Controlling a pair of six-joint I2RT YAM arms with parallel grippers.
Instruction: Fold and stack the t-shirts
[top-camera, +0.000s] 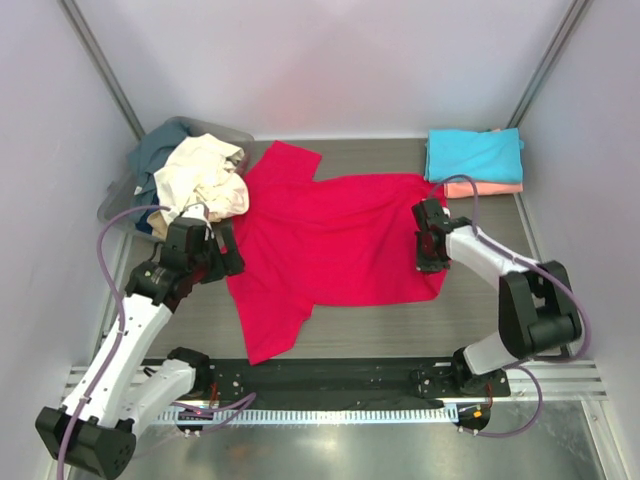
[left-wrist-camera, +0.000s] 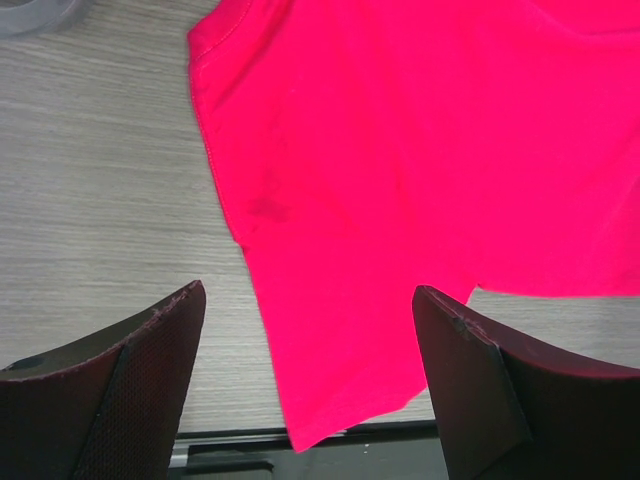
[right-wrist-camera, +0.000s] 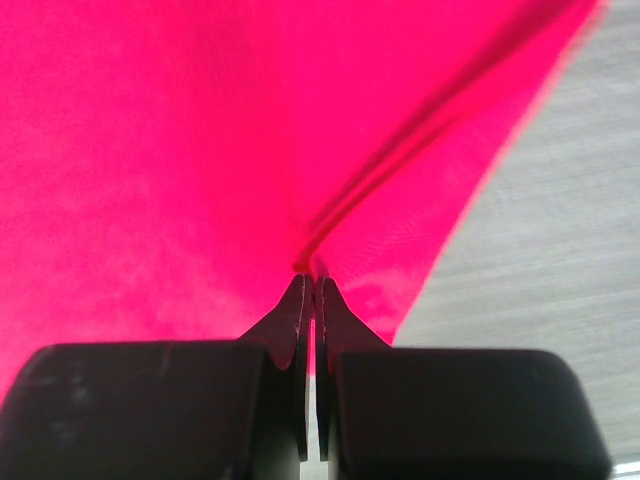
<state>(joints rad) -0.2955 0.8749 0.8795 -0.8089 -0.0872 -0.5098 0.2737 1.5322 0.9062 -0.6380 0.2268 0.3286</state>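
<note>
The crimson red t-shirt (top-camera: 335, 240) lies spread on the table, sleeves at far left and near left. My right gripper (top-camera: 430, 250) is shut on its right edge, pinching a fold of red cloth (right-wrist-camera: 200, 150) between the fingertips (right-wrist-camera: 298, 300). My left gripper (top-camera: 215, 250) is open and empty above the shirt's left edge; the red cloth (left-wrist-camera: 400, 180) and its near sleeve lie below the spread fingers (left-wrist-camera: 160, 340). A turquoise shirt (top-camera: 475, 155) lies folded on a salmon pink one (top-camera: 485, 189) at the back right. A cream shirt (top-camera: 205, 180) and a slate blue one (top-camera: 160, 150) sit in the tub.
The grey plastic tub (top-camera: 120, 200) stands at the back left, against the left wall. A black rail (top-camera: 330, 378) runs along the near edge by the arm bases. Walls enclose the table on three sides.
</note>
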